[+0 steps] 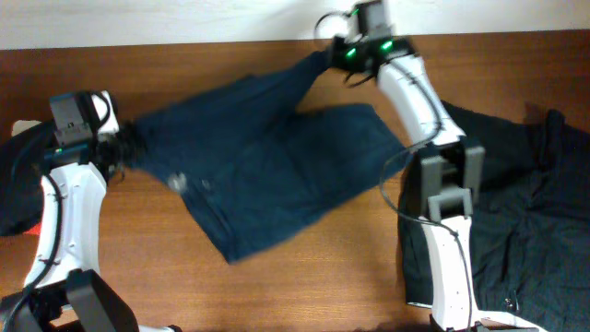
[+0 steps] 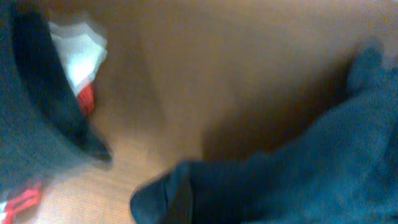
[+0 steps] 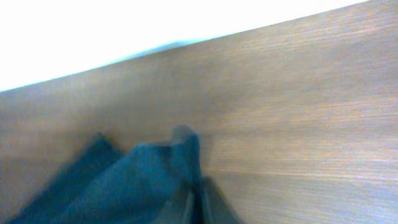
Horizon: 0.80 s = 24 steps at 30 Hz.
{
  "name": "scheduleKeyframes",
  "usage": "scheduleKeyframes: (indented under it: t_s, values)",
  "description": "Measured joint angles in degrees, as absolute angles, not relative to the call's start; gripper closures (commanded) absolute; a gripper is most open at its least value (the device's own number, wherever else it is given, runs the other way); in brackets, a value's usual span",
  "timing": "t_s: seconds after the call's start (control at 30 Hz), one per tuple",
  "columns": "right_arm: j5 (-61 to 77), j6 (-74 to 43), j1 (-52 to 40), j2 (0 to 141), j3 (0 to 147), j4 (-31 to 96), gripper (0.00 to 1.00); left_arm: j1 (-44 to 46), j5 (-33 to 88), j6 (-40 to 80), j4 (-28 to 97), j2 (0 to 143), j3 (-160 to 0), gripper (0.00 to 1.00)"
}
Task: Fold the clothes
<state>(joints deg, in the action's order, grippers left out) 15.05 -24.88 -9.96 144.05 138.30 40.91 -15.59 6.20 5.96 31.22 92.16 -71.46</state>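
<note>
Navy blue shorts [image 1: 267,166] are stretched across the middle of the table between my two grippers. My left gripper [image 1: 122,148] is shut on their left corner, seen as blurred navy cloth in the left wrist view [image 2: 261,186]. My right gripper [image 1: 330,53] is shut on their far right corner near the table's back edge; the pinched navy cloth [image 3: 155,180] shows in the right wrist view. A near-black garment [image 1: 525,203] lies crumpled at the right side of the table.
More dark cloth [image 1: 18,175] lies at the far left edge, also dark in the left wrist view [image 2: 37,106], with a white and red item [image 2: 78,62] beside it. The wooden table [image 1: 304,286] has its back edge against a white wall.
</note>
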Motion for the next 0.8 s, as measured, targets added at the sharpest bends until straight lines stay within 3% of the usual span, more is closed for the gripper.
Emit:
scheduleKeyframes:
  t_s: [0.03,0.1,0.23,0.43,0.8]
  values:
    - [15.0,-24.2,-8.8,143.5,140.2,42.5,0.15,-15.5,6.7,5.7,27.0,92.5,-71.4,0.36]
    - [14.9,-22.0,-5.3,141.7,145.0,49.1,0.04,-15.5,7.0,5.5,17.2,94.3,-71.8,0.01]
    - [11.9,-16.7,-2.0,140.6,151.6,67.1,0.01,-14.2,7.5,5.6,14.7,99.4,-71.9,0.01]
    - [3.6,-13.2,0.5,140.6,159.0,94.2,0.01,-12.5,9.7,5.6,33.8,103.9,-72.0,0.01]
    - [12.0,-10.8,4.9,140.2,148.9,97.0,0.01,-12.3,22.0,5.6,62.8,101.3,-71.9,0.01]
